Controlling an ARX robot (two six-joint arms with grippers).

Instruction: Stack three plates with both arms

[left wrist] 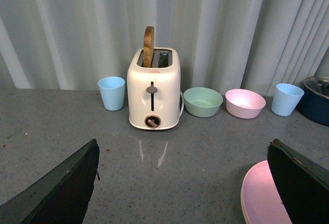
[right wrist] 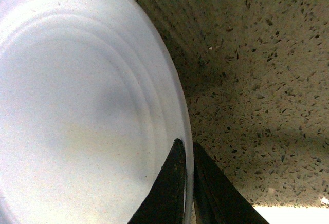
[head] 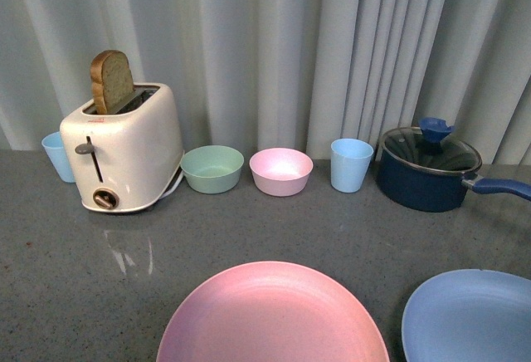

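The pink plate (head: 272, 316) lies at the front middle of the grey counter; its edge also shows in the left wrist view (left wrist: 259, 198). The light blue plate (head: 473, 316) is at the front right. In the right wrist view my right gripper (right wrist: 187, 154) is shut on the light blue plate's (right wrist: 77, 111) rim, one finger inside, one outside. My left gripper (left wrist: 182, 154) is open and empty above bare counter, its fingers (left wrist: 298, 183) wide apart, the pink plate beside one of them. The beige plate is out of view. Neither arm shows in the front view.
At the back stand a white toaster (head: 124, 150) with a bread slice (head: 110, 81), a light blue cup (head: 58, 156), a green bowl (head: 212, 168), a pink bowl (head: 281, 171), another blue cup (head: 351, 164) and a dark blue lidded pot (head: 429, 167). Curtain behind.
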